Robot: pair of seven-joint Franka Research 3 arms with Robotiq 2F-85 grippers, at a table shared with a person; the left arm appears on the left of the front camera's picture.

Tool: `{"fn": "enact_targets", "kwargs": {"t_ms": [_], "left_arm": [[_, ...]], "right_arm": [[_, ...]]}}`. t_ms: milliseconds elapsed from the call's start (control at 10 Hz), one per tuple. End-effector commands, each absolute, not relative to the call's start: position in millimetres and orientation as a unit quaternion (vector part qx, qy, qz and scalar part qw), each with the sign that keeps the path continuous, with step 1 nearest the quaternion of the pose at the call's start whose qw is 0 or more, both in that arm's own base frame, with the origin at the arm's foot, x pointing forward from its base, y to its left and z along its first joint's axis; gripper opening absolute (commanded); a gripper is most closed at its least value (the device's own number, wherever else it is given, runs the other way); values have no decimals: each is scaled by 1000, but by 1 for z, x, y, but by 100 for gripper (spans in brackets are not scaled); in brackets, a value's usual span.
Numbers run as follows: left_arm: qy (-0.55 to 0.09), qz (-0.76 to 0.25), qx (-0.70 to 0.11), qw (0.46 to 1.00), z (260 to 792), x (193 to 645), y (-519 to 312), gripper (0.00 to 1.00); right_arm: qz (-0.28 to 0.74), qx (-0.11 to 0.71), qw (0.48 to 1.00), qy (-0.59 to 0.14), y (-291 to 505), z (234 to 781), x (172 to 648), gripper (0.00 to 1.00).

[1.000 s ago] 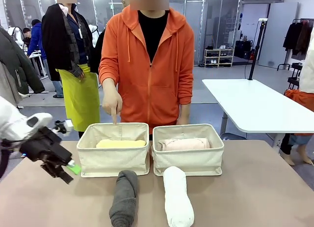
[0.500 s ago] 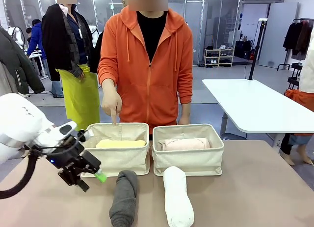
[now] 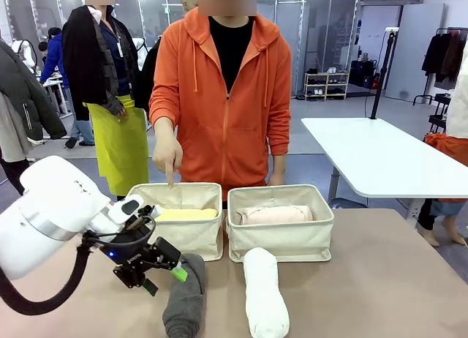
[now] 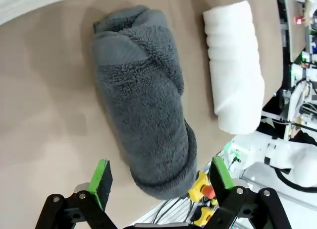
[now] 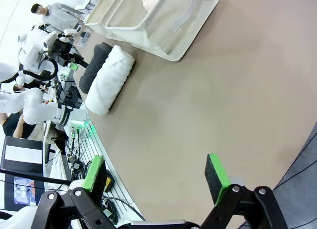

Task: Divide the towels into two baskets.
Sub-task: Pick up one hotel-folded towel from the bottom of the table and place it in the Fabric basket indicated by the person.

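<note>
**Front view.** Grey towel [image 3: 184,309]: far end partly hidden behind L gripper [image 3: 164,279], near end cut by bottom edge, as is that of white towel [image 3: 265,298]. Beyond gripper, yellow towel [image 3: 186,214] & pink towel [image 3: 272,214]: lower parts hidden by walls of baskets [image 3: 281,243].

**R wrist view.** Grey towel mostly behind white towel.

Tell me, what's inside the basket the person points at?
A pale yellow rolled towel lies in that left basket. The basket's front wall hides the towel's underside and the bottom.

Two towels [image 3: 265,298] before two baskets [image 3: 281,241]
</note>
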State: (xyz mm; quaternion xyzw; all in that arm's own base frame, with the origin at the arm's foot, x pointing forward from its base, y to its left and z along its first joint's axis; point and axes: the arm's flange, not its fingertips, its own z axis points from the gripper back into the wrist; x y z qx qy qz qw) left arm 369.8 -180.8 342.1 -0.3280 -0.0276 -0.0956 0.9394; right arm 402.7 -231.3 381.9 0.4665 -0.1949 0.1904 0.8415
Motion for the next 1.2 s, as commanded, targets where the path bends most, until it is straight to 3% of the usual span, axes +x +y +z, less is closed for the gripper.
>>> {"fn": "enact_targets", "kwargs": {"t_ms": [0, 500, 600, 700, 800, 900, 1000, 1100], "left_arm": [[-48, -61, -314, 946, 329, 377, -196, 100], [-41, -43, -304, 951, 303, 379, -219, 100], [-38, -42, -306, 950, 299, 379, -219, 96], [-46, -54, -312, 947, 300, 380, -220, 81], [-31, -36, -323, 945, 296, 379, -220, 76], [-46, -51, -305, 950, 297, 377, -222, 61], [-46, -52, -307, 949, 297, 378, -223, 57], [-38, -54, -310, 948, 298, 374, -222, 42]], "right_arm": [[190, 464, 842, -200, -228, 383, 402, 100], [190, 464, 842, -200, -228, 383, 402, 100], [190, 464, 842, -200, -228, 383, 402, 100], [190, 464, 842, -200, -228, 383, 402, 100], [190, 464, 842, -200, -228, 383, 402, 100], [190, 464, 842, -200, -228, 383, 402, 100], [190, 464, 842, -200, -228, 383, 402, 100], [190, 464, 842, -200, -228, 383, 402, 100]]}}
